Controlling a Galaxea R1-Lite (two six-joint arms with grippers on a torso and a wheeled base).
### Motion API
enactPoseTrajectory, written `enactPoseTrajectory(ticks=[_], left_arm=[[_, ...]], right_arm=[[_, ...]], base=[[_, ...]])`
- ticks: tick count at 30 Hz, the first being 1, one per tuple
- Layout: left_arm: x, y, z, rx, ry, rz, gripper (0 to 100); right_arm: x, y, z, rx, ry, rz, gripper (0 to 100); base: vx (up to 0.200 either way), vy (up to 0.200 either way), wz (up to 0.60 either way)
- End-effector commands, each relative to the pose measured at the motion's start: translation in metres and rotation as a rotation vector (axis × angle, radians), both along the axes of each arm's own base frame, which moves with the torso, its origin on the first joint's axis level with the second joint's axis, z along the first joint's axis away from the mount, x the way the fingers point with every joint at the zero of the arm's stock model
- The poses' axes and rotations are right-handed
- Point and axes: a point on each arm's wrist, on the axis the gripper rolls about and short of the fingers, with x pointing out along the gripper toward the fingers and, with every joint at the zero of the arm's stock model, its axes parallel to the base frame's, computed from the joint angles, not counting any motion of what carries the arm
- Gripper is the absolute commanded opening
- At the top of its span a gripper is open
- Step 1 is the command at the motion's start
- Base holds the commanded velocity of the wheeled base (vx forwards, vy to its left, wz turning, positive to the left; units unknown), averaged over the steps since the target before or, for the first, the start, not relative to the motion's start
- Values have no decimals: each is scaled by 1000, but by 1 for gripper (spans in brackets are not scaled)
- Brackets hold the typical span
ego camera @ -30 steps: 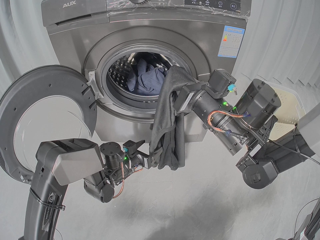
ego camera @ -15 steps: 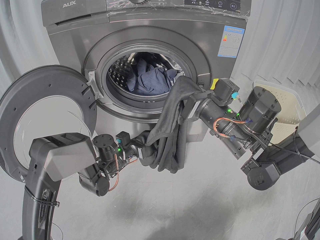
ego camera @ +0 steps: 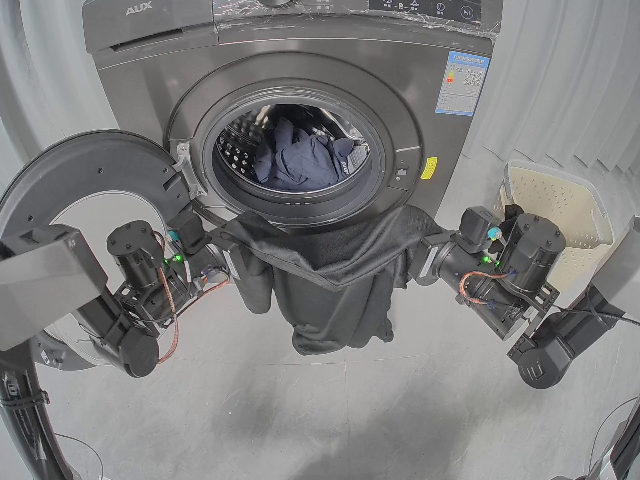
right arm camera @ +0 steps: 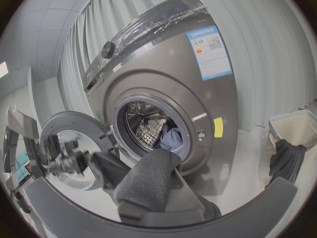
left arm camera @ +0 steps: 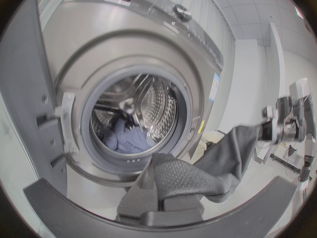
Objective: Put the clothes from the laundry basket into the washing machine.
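Observation:
A black garment [ego camera: 333, 268] hangs stretched out in front of the washing machine [ego camera: 280, 55], just below the open drum mouth. My left gripper [ego camera: 230, 261] is shut on its left end and my right gripper [ego camera: 417, 265] is shut on its right end; the middle sags toward the floor. In the left wrist view the dark cloth [left arm camera: 185, 179] drapes over the fingers, and likewise in the right wrist view [right arm camera: 148, 176]. Blue clothes [ego camera: 300, 161] lie inside the drum. The cream laundry basket [ego camera: 567, 201] stands at the right with another dark garment [right arm camera: 287, 159] hanging over its rim.
The round machine door [ego camera: 87, 168] stands swung open at the left, close behind my left arm. Grey floor [ego camera: 320, 408] lies bare in front of the machine. Pale curtains [ego camera: 567, 68] hang behind the machine and the basket.
Both grippers have moved apart and the right one has dropped away from the drum mouth. The black garment, bunched and hanging a second ago, is now spread wide between them.

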Motion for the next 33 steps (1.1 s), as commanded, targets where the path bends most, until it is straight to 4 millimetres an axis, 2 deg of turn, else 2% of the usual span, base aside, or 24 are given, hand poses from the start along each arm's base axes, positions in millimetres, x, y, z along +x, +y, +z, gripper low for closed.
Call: enactPoseTrajectory(ticks=[1, 3, 5, 11, 12, 19, 23, 25, 27, 28, 33], left_arm=[[-24, 6, 50, -48, -127, -9, 0], [-25, 7, 53, -51, -136, -11, 0], [-32, 9, 66, -66, -171, -18, 0], [-44, 12, 85, -102, -212, -30, 0], [-44, 12, 85, -104, -213, -30, 0], [-45, 9, 86, -107, -215, -32, 0], [-45, 8, 86, -108, -211, -32, 0], [-44, 7, 85, -108, -207, -32, 0], [-43, 7, 84, -109, -206, -29, 0], [-43, 7, 84, -109, -206, -28, 0], [-42, 4, 83, -109, -200, -29, 0]], right_arm=[[1, 0, -26, -47, 77, -1, 0], [-1, 0, -29, -54, 87, 3, 0], [-8, 9, -35, -67, 103, 37, 0], [-5, 14, -52, -93, 144, 40, 0], [-3, 14, -56, -98, 152, 37, 100], [3, 16, -79, -127, 209, 32, 100], [0, 19, -83, -136, 220, 43, 100], [-17, 22, -96, -188, 269, 84, 100], [-22, 23, -99, -199, 284, 94, 100], [-30, 23, -105, -222, 309, 112, 100], [-44, 25, -112, -256, 343, 143, 100]], base=[[0, 0, 0], [0, 0, 0], [0, 0, 0], [0, 0, 0], [0, 0, 0], [0, 0, 0], [0, 0, 0], [0, 0, 0], [0, 0, 0], [0, 0, 0], [0, 0, 0]])
